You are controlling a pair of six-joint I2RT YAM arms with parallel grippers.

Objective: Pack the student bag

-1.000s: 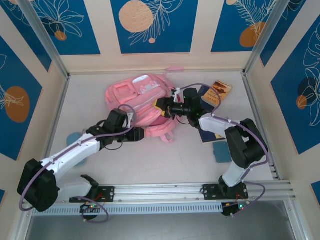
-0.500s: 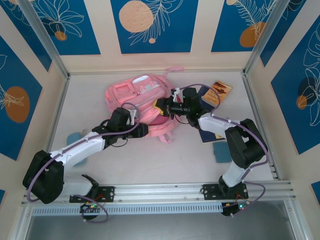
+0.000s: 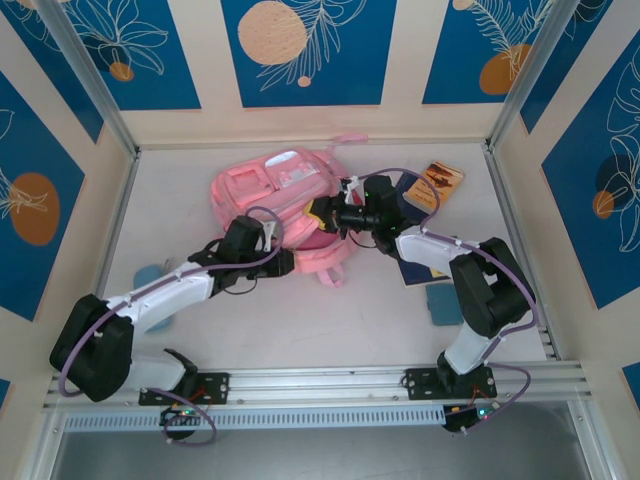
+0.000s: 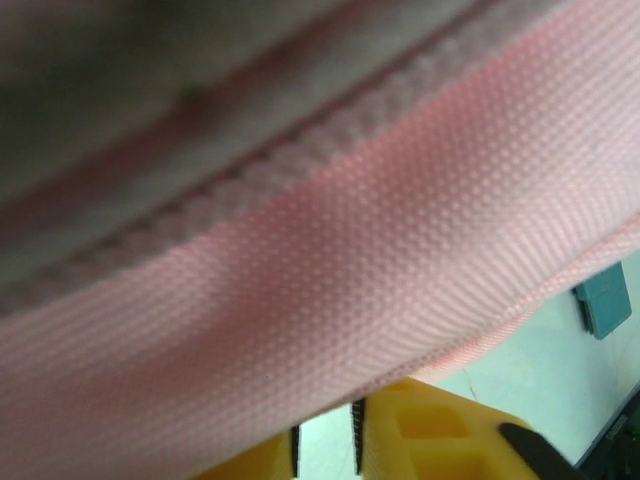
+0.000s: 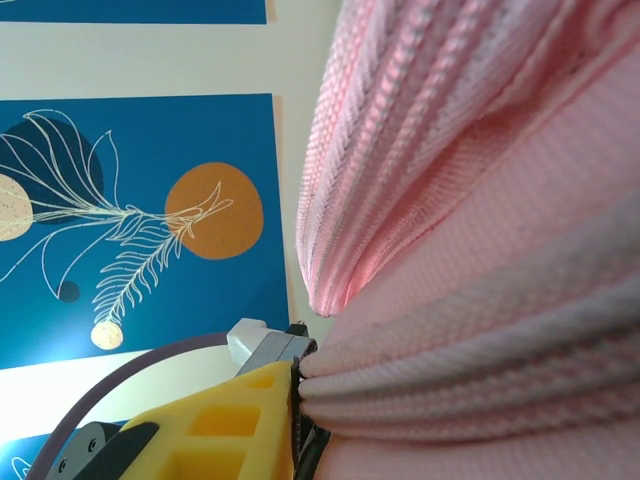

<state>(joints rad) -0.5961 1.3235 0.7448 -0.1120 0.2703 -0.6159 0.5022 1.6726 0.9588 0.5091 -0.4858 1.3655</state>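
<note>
Since the earlier frame, the left gripper (image 3: 284, 262) has advanced to the near edge of the student bag (image 3: 275, 182), which lies flat at the rear centre of the surface (image 3: 330, 320). Its wrist view adds detail: the yellow fingers (image 4: 420, 440) stand a narrow gap apart beneath pink fabric, and a hold cannot be confirmed. The right gripper (image 3: 324, 209) meets the bag's right side. Its wrist view shows bunched fabric pinched against one finger (image 5: 230, 425).
</note>
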